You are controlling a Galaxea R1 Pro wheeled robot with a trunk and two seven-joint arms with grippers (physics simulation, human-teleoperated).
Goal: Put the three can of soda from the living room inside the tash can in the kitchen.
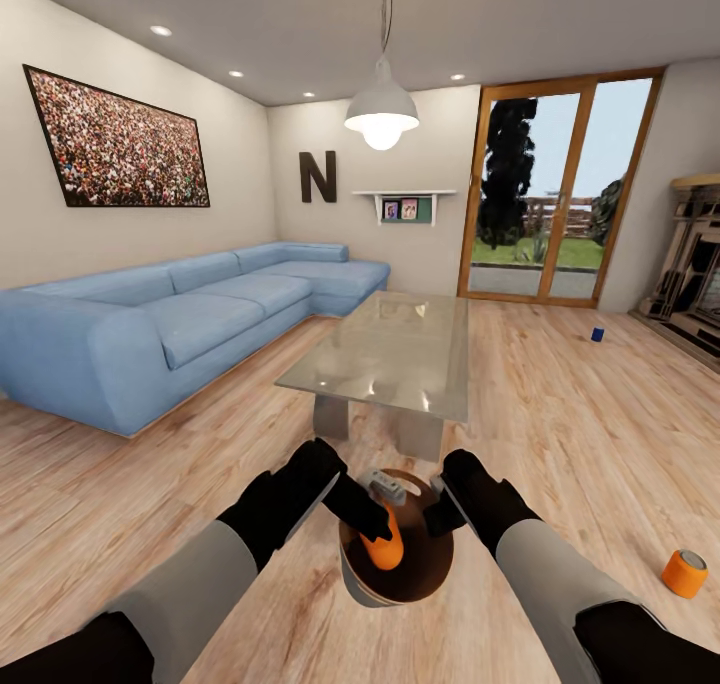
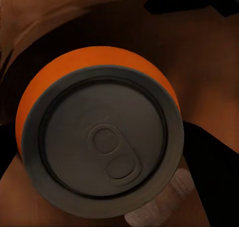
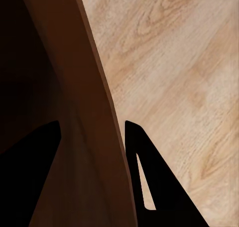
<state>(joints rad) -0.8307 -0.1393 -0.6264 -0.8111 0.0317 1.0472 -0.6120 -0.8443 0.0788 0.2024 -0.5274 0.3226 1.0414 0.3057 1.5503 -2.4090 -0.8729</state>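
The left gripper (image 1: pixel 372 529) is reaching down into the mouth of the trash can (image 1: pixel 420 579), its jaws pinching an orange soda can (image 1: pixel 385 549) by its sides. In the left wrist view that can (image 2: pixel 99 142) is lying right under the camera, grey top with its pull tab facing up, and the bin's orange-brown inner wall (image 2: pixel 209 72) is curving round behind it. The right gripper (image 1: pixel 437 517) is pinching the bin's rim at the side; in the right wrist view its jaws are standing one on each side of the thin wall (image 3: pixel 87 152), one dark finger (image 3: pixel 149 182) outside over the wood floor (image 3: pixel 189 62) and the other inside, so the bin is hanging between the two arms, off the floor.

The fingertips of the left gripper are being hidden by the can and the bin's shadow, and the bin's lower part is showing between the forearms.

A second orange soda can (image 1: pixel 685 573) is lying on the floor near the right edge of the head view, well apart from the bin. A dark blue soda can (image 1: pixel 598 334) is standing farther off on the floor, near the fireplace (image 1: pixel 695 264) and the glass doors (image 1: pixel 555 189). A glass coffee table (image 1: pixel 390 349) is standing just beyond the bin, with a blue sofa (image 1: pixel 170 324) along the left wall under a framed picture (image 1: pixel 120 144).
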